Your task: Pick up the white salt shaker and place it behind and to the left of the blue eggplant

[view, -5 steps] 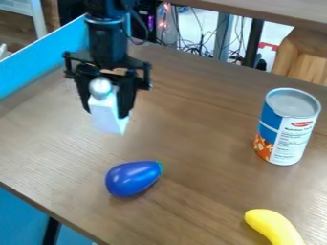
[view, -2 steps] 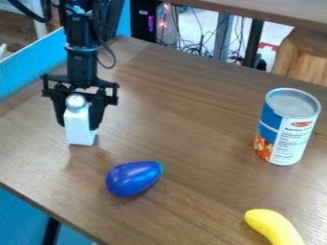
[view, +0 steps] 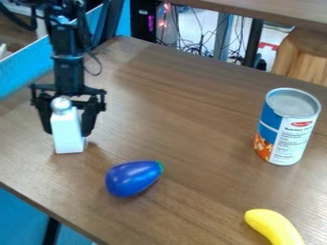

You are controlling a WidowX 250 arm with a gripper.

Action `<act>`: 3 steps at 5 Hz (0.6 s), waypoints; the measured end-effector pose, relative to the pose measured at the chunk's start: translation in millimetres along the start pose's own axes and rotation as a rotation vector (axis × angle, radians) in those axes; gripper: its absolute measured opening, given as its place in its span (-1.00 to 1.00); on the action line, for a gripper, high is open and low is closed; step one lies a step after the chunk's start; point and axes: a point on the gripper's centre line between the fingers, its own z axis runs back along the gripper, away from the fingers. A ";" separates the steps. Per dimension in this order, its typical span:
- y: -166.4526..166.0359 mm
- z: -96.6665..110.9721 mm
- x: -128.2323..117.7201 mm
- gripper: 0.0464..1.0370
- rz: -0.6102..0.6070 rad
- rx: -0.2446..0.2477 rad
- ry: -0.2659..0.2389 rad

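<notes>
I have the white bottle (view: 66,134) between the two fingers (view: 89,119) of my gripper (view: 66,130), one on each side of its body and drawn in close, with its round silver top (view: 61,104) poking up between them. Taking the blue eggplant (view: 131,180) as my landmark, the bottle is upright to the left of it in the camera's view and a little farther from the camera, near it but not touching. Its base looks to be on the table (view: 191,148) or only just above it; from this slant I cannot tell which. The can (view: 287,129) stands well apart from the eggplant, to the right and farther back, while the banana (view: 275,227) lies to the right and closer to the camera. I judge that I am at the placing step: the bottle is low and straight, and what matters now is its contact with the wood. If there is a gap under it, the next move calls for a small, straight lowering until the base sits flat. If it is already down, it calls for spreading my fingers evenly, so neither one drags the bottle sideways, and then rising straight up past the round top. The bottle is tall and narrow, so I think a crooked release could tip it, perhaps towards the eggplant.
</notes>
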 end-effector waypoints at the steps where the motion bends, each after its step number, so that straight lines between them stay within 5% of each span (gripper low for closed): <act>1: -1.0 47.4 -13.2 0.93 0.009 -0.079 -0.168; 3: -6.4 88.8 -33.1 0.93 0.004 -0.085 -0.285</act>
